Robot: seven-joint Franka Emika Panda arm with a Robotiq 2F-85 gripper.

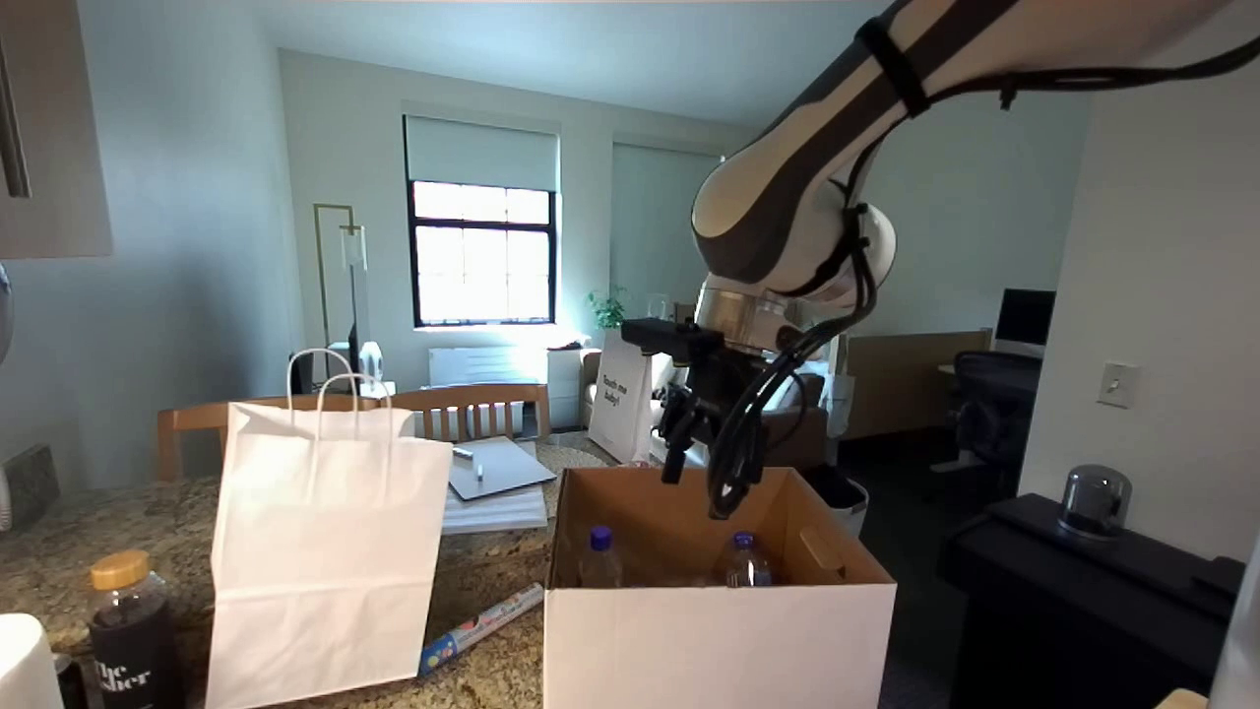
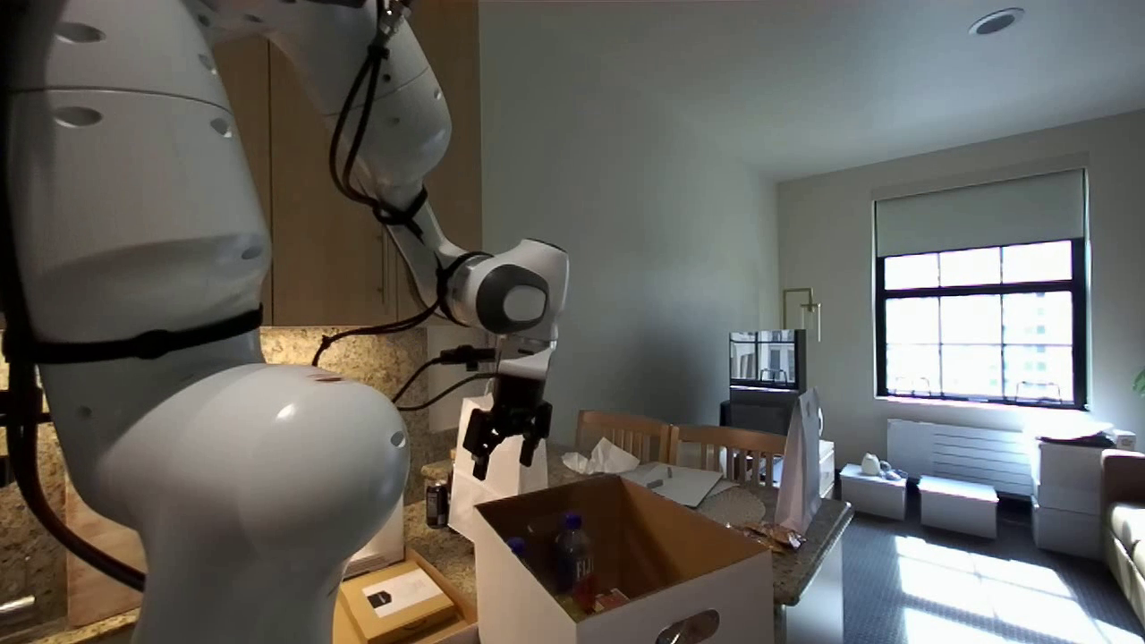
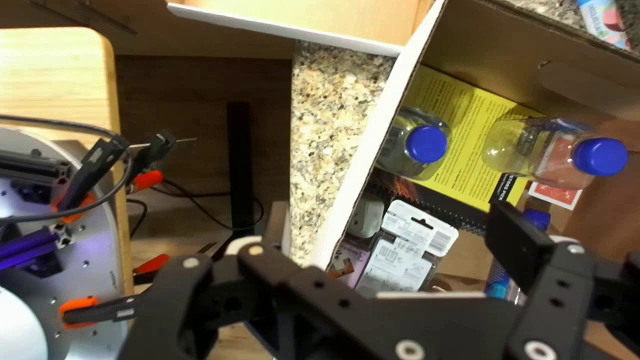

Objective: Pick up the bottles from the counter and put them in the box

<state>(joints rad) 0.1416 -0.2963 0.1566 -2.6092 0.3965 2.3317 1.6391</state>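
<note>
Fingers (image 3: 520, 242) are pretty wide apart, hanging above the edge of the box (image 3: 485, 45). Three blue-capped bottles (image 3: 420, 145) are already inside it, around 2, 3 and 4 o'clock in the wrist view.

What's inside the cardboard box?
Three blue-capped bottles, a yellow printed item, a white package, among others. In the wrist view, the gripper hides part of one bottle; anything beneath these is covered.

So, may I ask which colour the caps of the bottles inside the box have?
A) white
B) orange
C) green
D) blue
D: in the wrist view, the bottles inside the box carry blue caps.
</note>
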